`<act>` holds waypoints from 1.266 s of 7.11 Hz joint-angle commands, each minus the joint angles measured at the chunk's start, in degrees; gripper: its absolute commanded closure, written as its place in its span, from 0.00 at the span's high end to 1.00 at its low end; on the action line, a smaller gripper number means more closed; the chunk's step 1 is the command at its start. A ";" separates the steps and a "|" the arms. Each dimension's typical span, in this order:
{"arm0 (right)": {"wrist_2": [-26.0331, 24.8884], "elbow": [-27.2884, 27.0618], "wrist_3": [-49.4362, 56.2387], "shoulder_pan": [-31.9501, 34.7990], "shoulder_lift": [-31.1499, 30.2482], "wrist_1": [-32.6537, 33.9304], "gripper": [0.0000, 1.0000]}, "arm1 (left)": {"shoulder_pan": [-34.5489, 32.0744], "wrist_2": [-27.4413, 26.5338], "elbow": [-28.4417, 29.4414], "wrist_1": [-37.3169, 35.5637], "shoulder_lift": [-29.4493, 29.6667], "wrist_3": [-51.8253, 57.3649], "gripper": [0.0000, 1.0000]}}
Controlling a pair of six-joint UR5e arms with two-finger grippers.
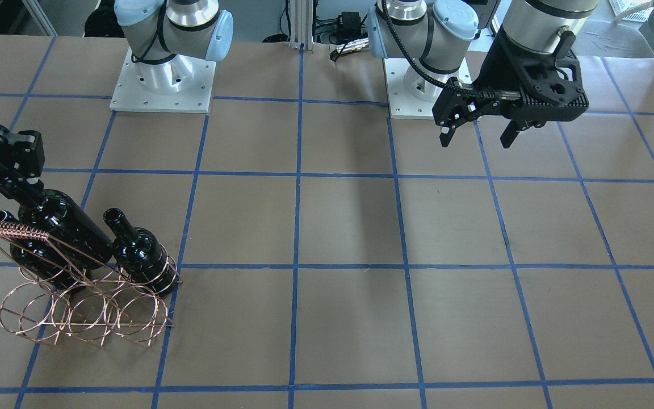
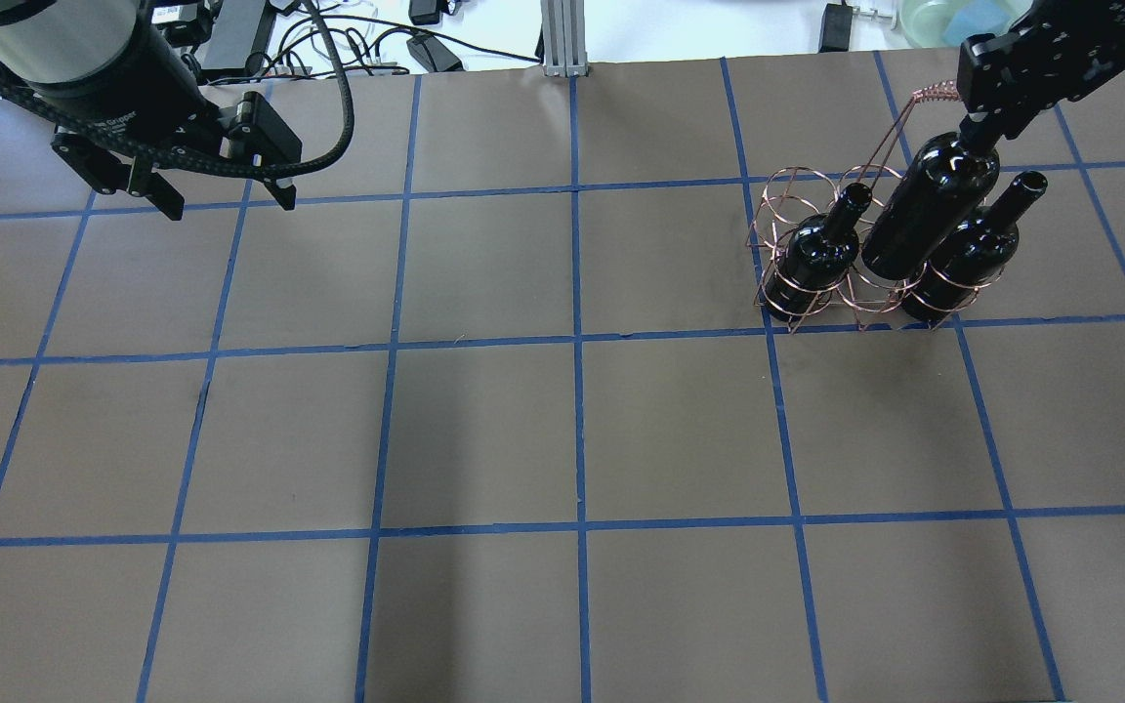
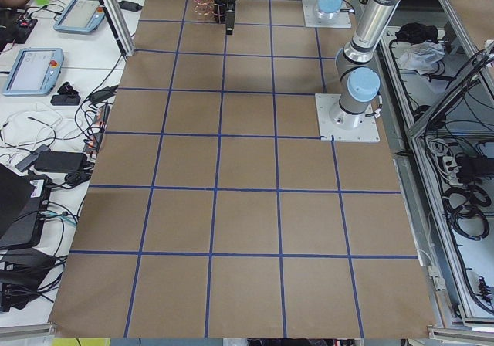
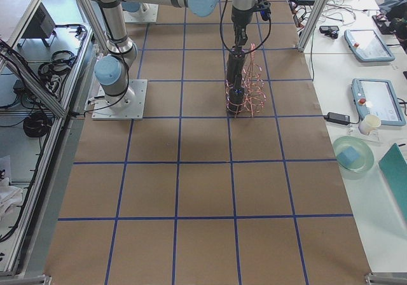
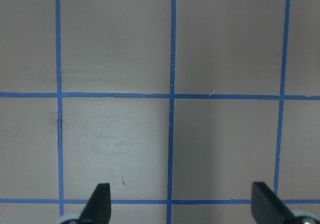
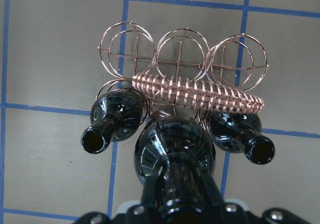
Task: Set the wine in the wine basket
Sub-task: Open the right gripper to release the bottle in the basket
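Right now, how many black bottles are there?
3. Two bottles stand at the ends of the wire basket; the right gripper holds the third bottle by its neck between them.

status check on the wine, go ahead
Left gripper open, clear of everything. Right gripper shut on wine neck. Wine upright at wine basket middle slot, two seated bottles flanking.

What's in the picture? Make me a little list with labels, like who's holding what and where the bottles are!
right gripper: shut on the neck of the wine
wine: upright, lower end among the wires between the other bottles; cannot tell if it is fully in
other bottles: two, each standing in an end ring
wine basket: one row of three rings empty
left gripper: open, holding nothing, above the bare table
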State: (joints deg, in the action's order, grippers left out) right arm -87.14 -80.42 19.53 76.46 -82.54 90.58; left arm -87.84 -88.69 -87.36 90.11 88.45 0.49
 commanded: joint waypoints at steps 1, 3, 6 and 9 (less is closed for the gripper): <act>-0.31 -0.09 0.77 0.00 1.15 0.91 0.00 | -0.31 0.36 -0.09 -0.02 -0.12 0.03 1.00; -0.14 -0.53 0.68 0.00 1.24 1.08 0.00 | -0.40 0.36 -0.09 0.07 -0.48 0.03 1.00; -0.40 -1.14 0.77 0.00 2.39 3.19 0.00 | -0.40 0.19 -0.09 -0.02 -0.39 0.03 1.00; 0.13 -4.82 0.77 0.00 3.44 6.69 0.00 | -0.40 0.36 -0.18 0.07 -0.48 0.38 1.00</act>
State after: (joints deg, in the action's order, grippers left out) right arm -87.10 -83.34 20.36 76.46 -79.30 95.22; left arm -88.28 -88.39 -87.52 90.13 87.99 0.70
